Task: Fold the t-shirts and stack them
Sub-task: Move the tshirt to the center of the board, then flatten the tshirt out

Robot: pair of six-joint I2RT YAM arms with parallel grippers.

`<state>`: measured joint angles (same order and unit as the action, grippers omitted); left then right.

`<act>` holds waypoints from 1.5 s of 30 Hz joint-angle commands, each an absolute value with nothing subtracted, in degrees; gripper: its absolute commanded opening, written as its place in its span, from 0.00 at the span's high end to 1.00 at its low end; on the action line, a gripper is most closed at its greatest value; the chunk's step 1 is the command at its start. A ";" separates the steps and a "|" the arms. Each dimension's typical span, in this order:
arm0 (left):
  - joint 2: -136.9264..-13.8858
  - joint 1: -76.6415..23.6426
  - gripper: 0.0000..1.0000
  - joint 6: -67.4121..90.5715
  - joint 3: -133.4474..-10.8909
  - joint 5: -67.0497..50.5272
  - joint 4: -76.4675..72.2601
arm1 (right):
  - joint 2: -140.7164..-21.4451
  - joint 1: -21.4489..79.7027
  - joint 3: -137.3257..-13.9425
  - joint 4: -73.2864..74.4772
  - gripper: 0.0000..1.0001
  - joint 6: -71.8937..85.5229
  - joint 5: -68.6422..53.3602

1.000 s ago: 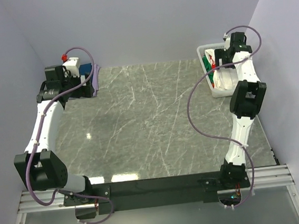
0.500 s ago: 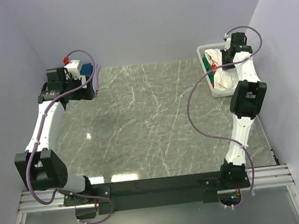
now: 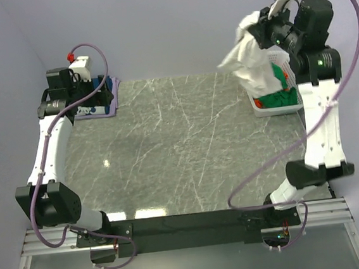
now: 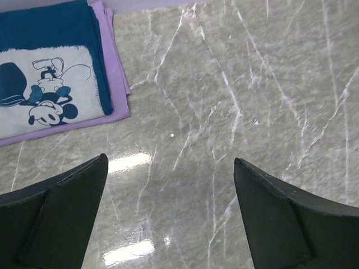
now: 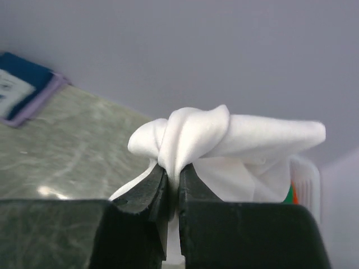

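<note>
Pinched shut at the right gripper (image 5: 173,188), jaws on a bunched knot of the white t-shirt (image 5: 235,140). Holds it high over the far right corner of the table (image 3: 181,153), above the white lattice basket (image 3: 277,108). Hangs with its long axis running down from the pinch toward the basket, one loose flap pointing out to the left in the top view. Ends at or just inside the basket, hard to tell which. Shows only plain crumpled white from both angles, any lettering folded out of sight. Down in the basket, heaped: green t-shirts (image 3: 279,94), with a small red patch beside them.

Spread wide at the left gripper (image 4: 168,218), jaws on nothing. Hovers over bare marble near the far left corner. Just beyond the fingers, lying flat and folded: the navy t-shirt (image 4: 56,28) on top of a lavender folded cloth (image 4: 116,78), which pokes out along two edges. Sits roughly square with the table's edges. Carries a white panel with a cartoon mouse drawn in blue, face up; no words readable on it.
</note>
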<state>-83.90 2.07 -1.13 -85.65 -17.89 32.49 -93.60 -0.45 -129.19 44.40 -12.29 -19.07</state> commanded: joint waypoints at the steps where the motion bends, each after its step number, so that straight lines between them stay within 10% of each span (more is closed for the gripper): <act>1: -80.78 2.46 0.00 2.54 -88.85 -20.39 32.61 | -87.91 4.73 -129.64 37.19 1.00 -11.78 -24.78; 14: -72.95 2.81 0.01 -0.25 -82.89 -25.83 30.67 | -87.10 14.94 -114.28 47.60 1.00 -19.46 -44.64; 21: -73.47 0.62 0.01 -18.60 -71.92 -31.29 35.50 | -89.29 14.94 -79.75 51.87 1.00 -34.27 -23.52; 33: -83.66 -8.70 0.09 -21.98 -56.95 -18.64 30.33 | -88.25 14.33 -69.69 45.70 0.23 -28.57 -13.18; 40: -91.92 -10.46 0.11 -25.40 -56.34 -11.61 28.21 | -89.03 14.24 -68.83 50.79 0.21 -27.95 -16.35; 45: -95.53 -10.55 0.37 -26.19 -56.16 -7.91 29.00 | -88.25 14.33 -65.48 53.52 0.21 -28.30 -14.24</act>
<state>-94.89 -10.35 -24.47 -56.10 -11.44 29.61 -89.49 14.61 -66.94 49.78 -28.36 -15.11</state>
